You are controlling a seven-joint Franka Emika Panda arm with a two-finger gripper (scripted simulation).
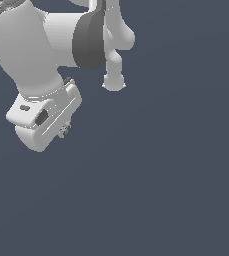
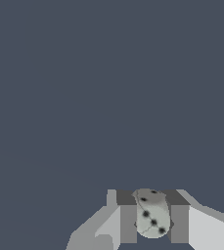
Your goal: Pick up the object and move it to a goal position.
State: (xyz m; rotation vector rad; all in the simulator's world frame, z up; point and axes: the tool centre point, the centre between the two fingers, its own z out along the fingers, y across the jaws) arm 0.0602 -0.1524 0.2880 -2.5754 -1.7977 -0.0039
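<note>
Backdrop: plain slate-blue | tool: clamped on the object (pale, rounded, dark-dotted), seen between both fingers | exterior view: object barely seen

White Panda arm angled down from the exterior view's upper left, hand fingers clamped close together

White, rounded arm with dark grey joint band; end effector shows grey finger pads.
</note>
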